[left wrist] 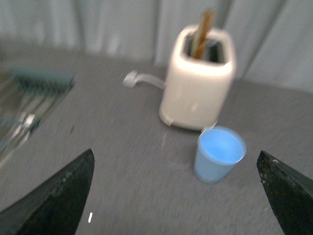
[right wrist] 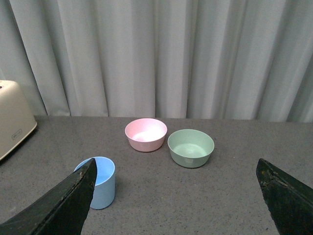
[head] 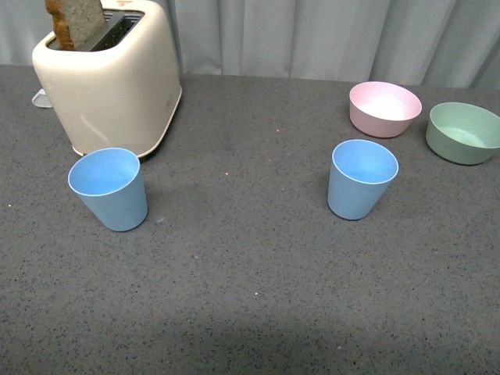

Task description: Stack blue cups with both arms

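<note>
Front view: two blue cups stand upright and well apart on the grey counter [head: 250,297], both open end up and empty. The left blue cup [head: 109,189] sits just in front of a cream toaster [head: 109,78], which holds one slice of bread [head: 74,22] standing in a slot. The right blue cup [head: 362,180] sits near a pink bowl [head: 384,108], with a green bowl [head: 462,133] beside that; both bowls are empty. No arm appears in this view.

Left wrist view (blurred): the left fingers [left wrist: 58,196] are spread wide and released, grasping nothing, above the counter and short of the left blue cup.

Right wrist view: the right fingers [right wrist: 63,205] are likewise spread and released, short of the right blue cup.
</note>
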